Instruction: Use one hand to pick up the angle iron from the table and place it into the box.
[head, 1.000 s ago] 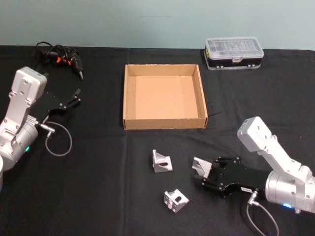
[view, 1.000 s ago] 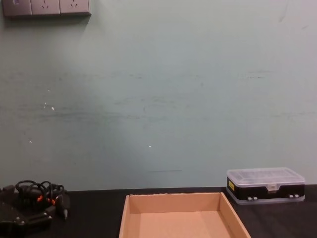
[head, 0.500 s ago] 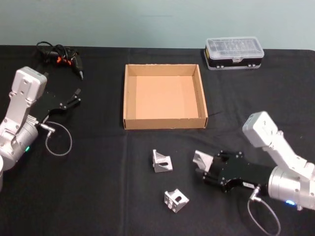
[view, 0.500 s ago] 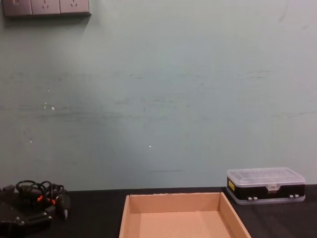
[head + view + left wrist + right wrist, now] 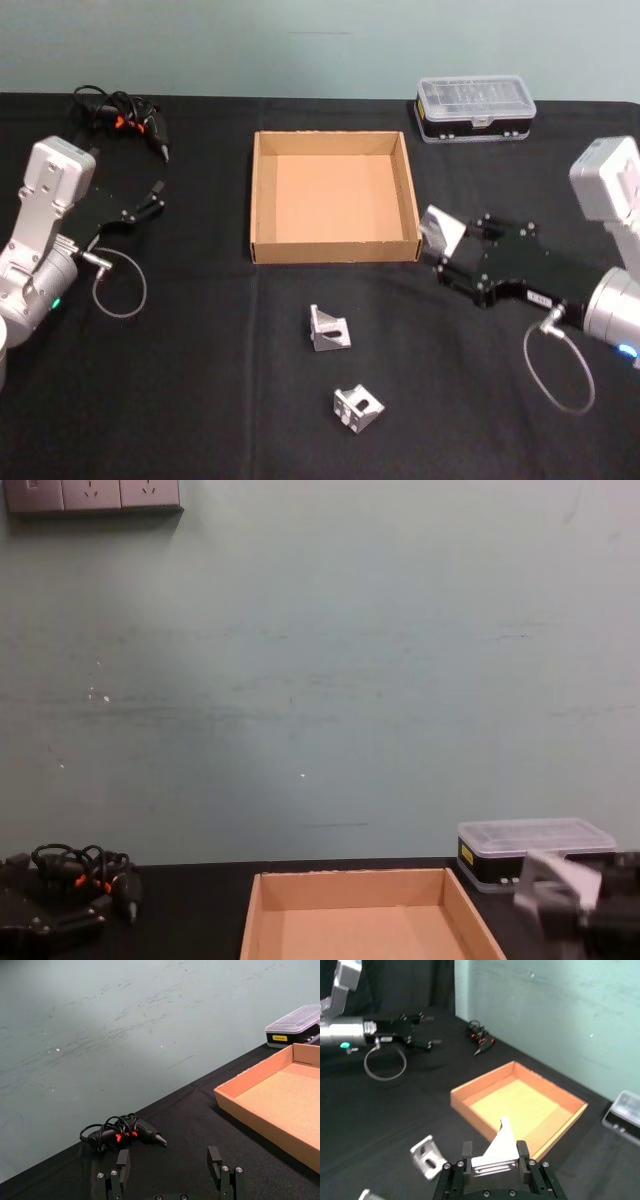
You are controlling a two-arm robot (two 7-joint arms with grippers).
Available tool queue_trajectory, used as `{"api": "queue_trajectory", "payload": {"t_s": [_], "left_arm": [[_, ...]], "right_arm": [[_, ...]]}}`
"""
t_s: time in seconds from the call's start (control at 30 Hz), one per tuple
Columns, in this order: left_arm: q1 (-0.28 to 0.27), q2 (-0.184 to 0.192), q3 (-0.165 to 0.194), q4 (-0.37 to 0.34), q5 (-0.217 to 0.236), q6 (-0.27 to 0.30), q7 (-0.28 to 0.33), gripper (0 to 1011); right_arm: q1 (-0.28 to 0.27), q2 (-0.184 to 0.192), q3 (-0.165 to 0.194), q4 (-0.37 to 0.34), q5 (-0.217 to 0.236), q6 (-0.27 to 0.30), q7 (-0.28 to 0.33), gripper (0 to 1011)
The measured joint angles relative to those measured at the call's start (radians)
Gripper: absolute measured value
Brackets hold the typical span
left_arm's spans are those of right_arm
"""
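Head view: we see our right tool (image 5: 443,256) gripping an iron (image 5: 441,231) above the table (image 5: 200,400) — box (image 5: 333,250) just left of it — left tool (image 5: 153,198) idle, spread open.

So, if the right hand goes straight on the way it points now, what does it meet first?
Probably the box, its right wall near the front corner. The right hand, shut on an angle iron, points at it. It looks raised, so it might pass over the wall.
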Motion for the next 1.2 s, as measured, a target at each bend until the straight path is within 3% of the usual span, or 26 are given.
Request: {"api": "queue_trajectory", "payload": {"t_s": [0.23, 0.4, 0.77, 0.9, 1.2], "left_arm": [[0.0, 0.0, 0.0, 0.0, 0.0, 0.0, 0.0, 1011], [0.0, 0.0, 0.0, 0.0, 0.0, 0.0, 0.0, 1011], [0.0, 0.0, 0.0, 0.0, 0.0, 0.0, 0.0, 1011], [0.0, 0.0, 0.0, 0.0, 0.0, 0.0, 0.0, 1011], [0.0, 0.0, 0.0, 0.0, 0.0, 0.0, 0.0, 1011]], "right_arm": [[0.053, -0.026, -0.005, 0.024, -0.011, 0.002, -0.013, 533], [0.113, -0.062, -0.035, 0.076, -0.043, 0.01, -0.024, 533], [0.263, -0.173, -0.115, 0.244, -0.129, 0.033, -0.038, 533], [0.333, -0.234, -0.147, 0.348, -0.172, 0.047, -0.046, 533], [0.412, -0.305, -0.19, 0.483, -0.233, 0.051, -0.047, 533]]}}
